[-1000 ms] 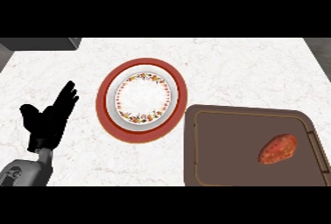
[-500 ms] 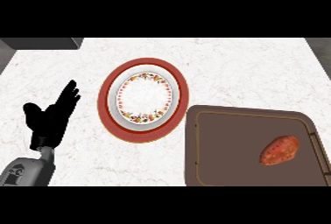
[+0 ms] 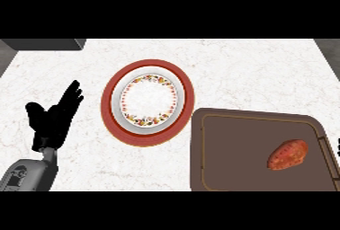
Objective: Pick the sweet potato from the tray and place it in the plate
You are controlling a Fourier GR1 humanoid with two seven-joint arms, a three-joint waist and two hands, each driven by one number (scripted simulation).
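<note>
The orange-brown sweet potato (image 3: 288, 154) lies in the right half of the dark brown tray (image 3: 232, 152) at the lower right. The white plate (image 3: 149, 99) with a flowered rim stands on a red round mat (image 3: 147, 133), left of the tray's far corner. My left hand (image 3: 51, 117) rests open on the left, fingers pointing up, well apart from the plate. Only a black sliver of my right hand (image 3: 337, 147) shows at the right edge beside the tray; nothing touches the sweet potato.
The white marble counter (image 3: 252, 76) runs behind the tray and plate. Its far corners meet dark grey areas (image 3: 46, 43) at the upper left and upper right. The tray's near side reaches the lower edge of the view.
The left hand has drifted slightly to the right. A black sliver has appeared at the right edge by the tray. Sweet potato, tray and plate have not moved.
</note>
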